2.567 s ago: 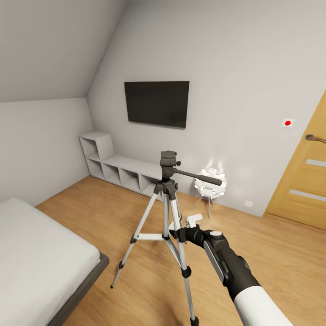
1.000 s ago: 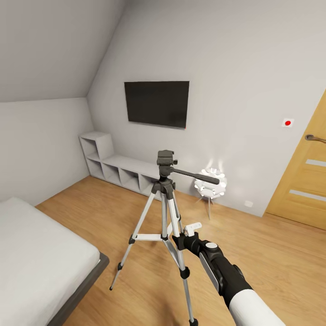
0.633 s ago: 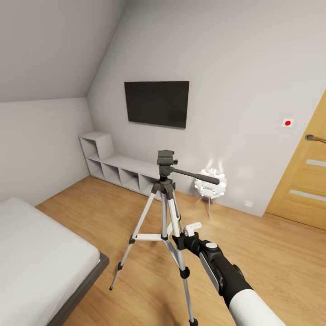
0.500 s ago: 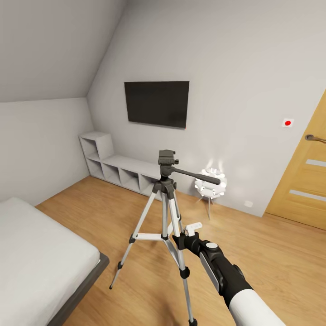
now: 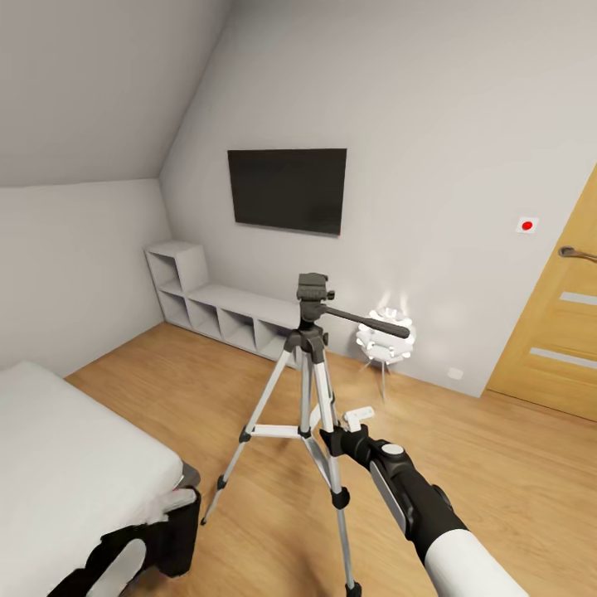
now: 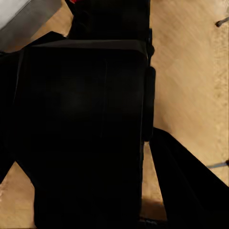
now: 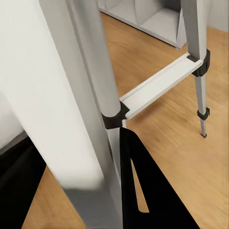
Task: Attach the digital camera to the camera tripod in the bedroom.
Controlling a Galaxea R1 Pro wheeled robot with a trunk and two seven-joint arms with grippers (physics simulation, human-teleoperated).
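The camera tripod (image 5: 308,365) stands mid-floor on silver legs, its black pan head (image 5: 313,292) upright with the handle pointing right. My right gripper (image 5: 334,433) is shut on the tripod just below the leg brace. The right wrist view shows a silver leg (image 7: 71,95) close between the dark fingers (image 7: 143,191). My left gripper (image 5: 170,518) rises at the lower left beside the bed, shut on the digital camera (image 5: 176,537). In the left wrist view the camera is a black box (image 6: 86,133) with a bit of red at one edge.
A white bed (image 5: 66,464) fills the lower left. A low grey shelf unit (image 5: 224,311) and a wall TV (image 5: 288,191) are behind the tripod, a white ball lamp (image 5: 385,340) to its right and an oak door (image 5: 564,332) at far right. Wood floor lies open around the legs.
My left arm, holding the black camera, has come into view at the lower left. The tripod head has shifted slightly right. The right gripper keeps its hold on the tripod.
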